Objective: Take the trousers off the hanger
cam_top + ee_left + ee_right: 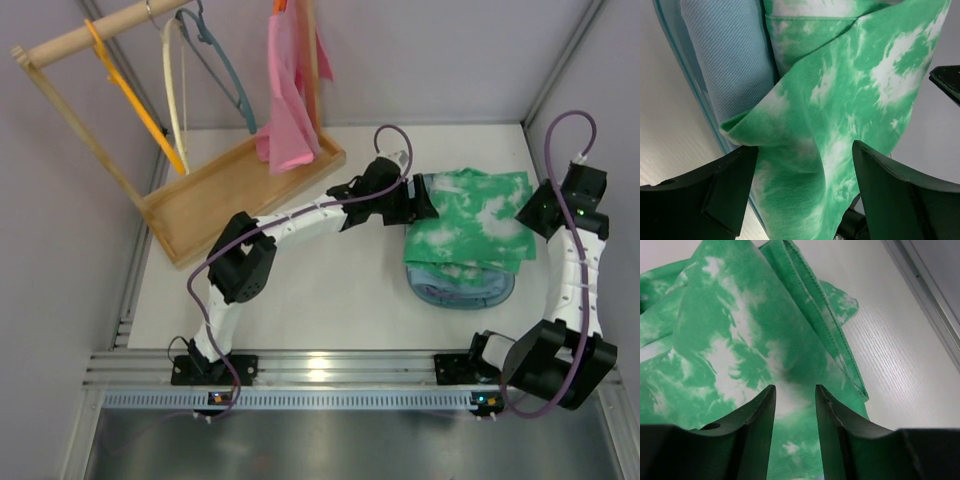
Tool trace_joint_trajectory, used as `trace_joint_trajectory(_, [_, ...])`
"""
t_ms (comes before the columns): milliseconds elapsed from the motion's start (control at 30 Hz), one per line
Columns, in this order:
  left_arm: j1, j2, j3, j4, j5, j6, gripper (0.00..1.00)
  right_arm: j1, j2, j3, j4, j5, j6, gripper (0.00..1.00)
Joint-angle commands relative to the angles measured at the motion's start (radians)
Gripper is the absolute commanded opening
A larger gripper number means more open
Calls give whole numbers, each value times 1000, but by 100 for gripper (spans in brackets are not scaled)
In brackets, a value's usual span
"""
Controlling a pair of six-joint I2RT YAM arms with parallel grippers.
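I see the trousers (470,225) crumpled on the right side of the tabletop (320,290), toward the back edge. They sit atop a folded lt-blue cloth (725,60) in a blue tray (465,296). The hanger (222,70) hangs bare on the wooden rack (240,190) at the back-left corner, well apart from the trousers. L gripper (805,185) is at the trousers' left edge, jaws wide apart w/ a fold of cloth between them. R gripper (795,390) is at the right edge, fingers close together w/ nothing in the gap.
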Motion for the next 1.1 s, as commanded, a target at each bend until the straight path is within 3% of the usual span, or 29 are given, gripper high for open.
trace_joint_trajectory(0, [-3,22,44,27,37,-34,82,17,4,35,34,-17,-20,38])
trace_joint_trajectory(100, [-3,23,52,28,47,-39,82,23,11,47,39,-30,-23,17])
trace_joint_trajectory(133, [-3,23,55,28,52,-39,82,26,10,53,36,-30,-24,0])
trace_joint_trajectory(433, [-3,-58,72,16,12,12,85,52,10,210,-21,46,-53,0])
trace_joint_trajectory(467, [-3,-60,73,10,9,25,85,57,13,210,-24,81,-70,9])
trace_joint_trajectory(500, [-3,-63,76,7,5,32,86,62,20,199,-23,86,-76,24])
trace_joint_trajectory(533, [-2,-61,79,2,4,36,86,62,22,188,-18,86,-79,54])
trace_joint_trajectory(600, [-2,-60,78,-10,4,42,86,63,25,152,9,80,-89,65])
trace_joint_trajectory(867, [1,-52,66,-18,15,42,86,63,71,69,66,68,-113,64])
trace_joint_trajectory(1067, [11,-47,64,-19,27,41,86,63,99,70,79,60,-121,53])
